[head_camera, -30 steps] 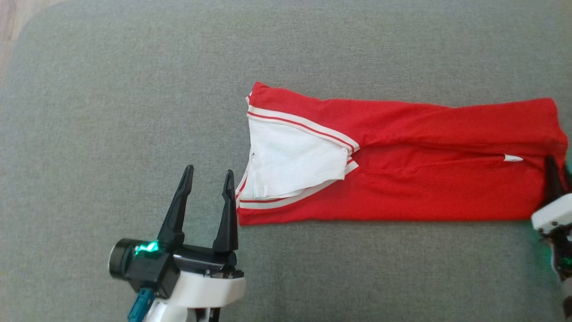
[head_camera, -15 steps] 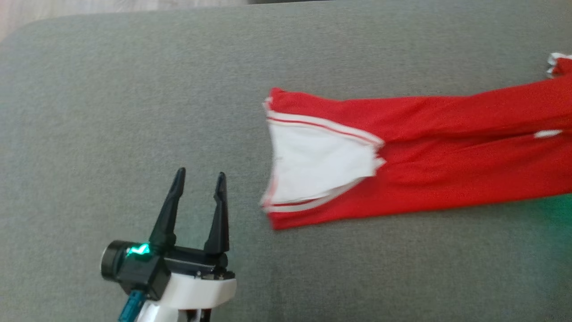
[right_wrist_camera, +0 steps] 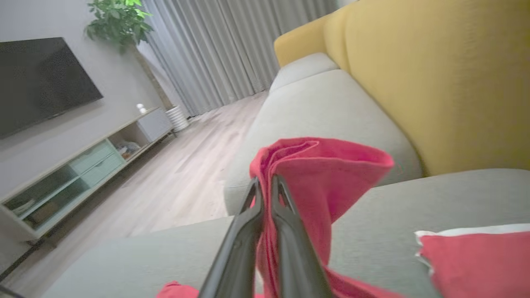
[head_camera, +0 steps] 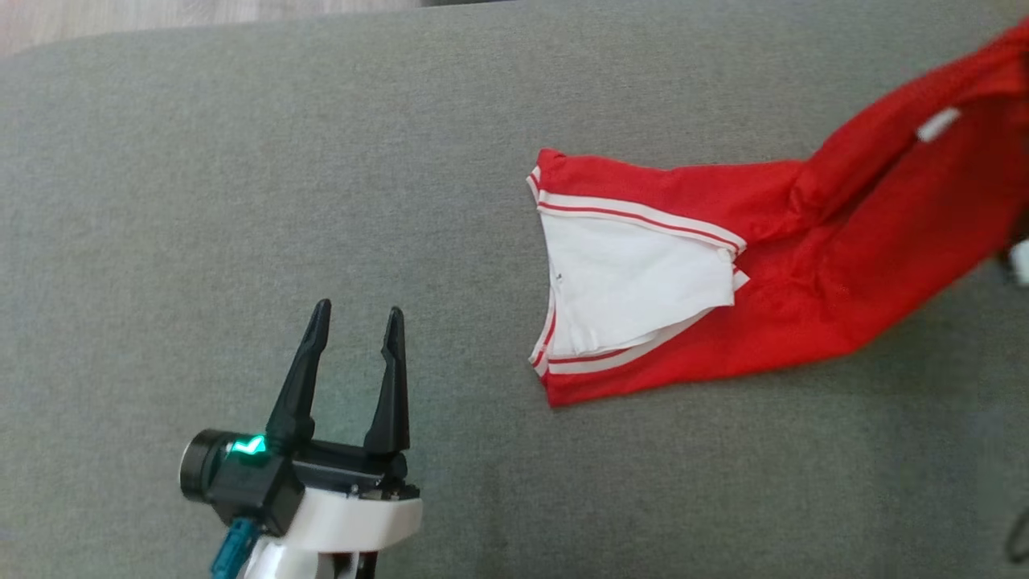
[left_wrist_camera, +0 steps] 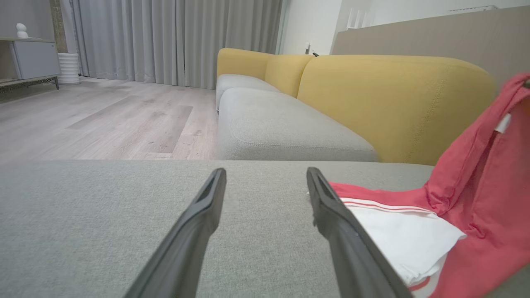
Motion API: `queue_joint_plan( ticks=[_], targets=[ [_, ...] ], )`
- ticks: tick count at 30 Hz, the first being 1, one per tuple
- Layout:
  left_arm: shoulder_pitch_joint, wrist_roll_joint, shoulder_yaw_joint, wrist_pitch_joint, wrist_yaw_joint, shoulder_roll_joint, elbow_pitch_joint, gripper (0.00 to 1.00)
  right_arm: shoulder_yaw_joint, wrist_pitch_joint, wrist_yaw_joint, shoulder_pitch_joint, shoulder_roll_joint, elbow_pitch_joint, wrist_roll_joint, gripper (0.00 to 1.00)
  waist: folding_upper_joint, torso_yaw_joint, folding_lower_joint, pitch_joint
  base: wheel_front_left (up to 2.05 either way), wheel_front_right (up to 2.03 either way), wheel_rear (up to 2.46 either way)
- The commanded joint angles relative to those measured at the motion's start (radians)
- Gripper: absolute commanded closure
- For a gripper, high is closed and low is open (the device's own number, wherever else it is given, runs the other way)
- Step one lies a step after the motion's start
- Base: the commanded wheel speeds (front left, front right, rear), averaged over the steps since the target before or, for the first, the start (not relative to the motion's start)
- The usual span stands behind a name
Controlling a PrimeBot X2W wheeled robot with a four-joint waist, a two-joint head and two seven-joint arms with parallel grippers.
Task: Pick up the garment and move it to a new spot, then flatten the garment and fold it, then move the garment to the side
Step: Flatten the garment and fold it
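Right gripper (right_wrist_camera: pixel 266 180) clamps the red garment (head_camera: pixel 804 273) by its raised end, upper right; left gripper (head_camera: pixel 358 310), lower left, gapes empty.

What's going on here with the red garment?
The right gripper is shut on one end of the red garment, holding that end up off the grey cushion. The other end, with the white striped trim, lies flat on the cushion. The left gripper is open over the cushion beside that end, clear of the garment.
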Motion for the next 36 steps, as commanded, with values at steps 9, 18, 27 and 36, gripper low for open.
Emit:
queue_joint_plan(
  ticks=[9,18,27,36],
  targets=[
    [-0.032,0.016,0.05,-0.009,-0.026,-0.023,-0.012,0.0,0.3,0.127,0.007,-0.058,0.219,-0.137,-0.13,1.0,0.0,0.062,0.0,0.048,0.0,0.0,0.0],
    [-0.046,0.003,0.048,-0.009,-0.036,-0.03,0.008,0.0,0.465,0.13,0.007,-0.011,0.289,-0.014,-0.203,1.0,0.0,0.103,0.0,0.073,0.0,0.0,0.0],
    [-0.046,-0.006,0.058,-0.009,-0.034,-0.032,0.019,0.0,0.492,0.003,0.007,0.049,0.315,0.016,-0.165,0.0,0.0,0.085,0.0,0.057,0.0,0.0,0.0],
    [-0.014,-0.003,0.083,-0.009,-0.029,-0.033,0.027,0.0,0.322,-0.298,0.007,0.135,0.271,-0.03,-0.185,0.0,0.0,0.027,0.0,-0.035,0.0,0.0,0.0]
  ],
)
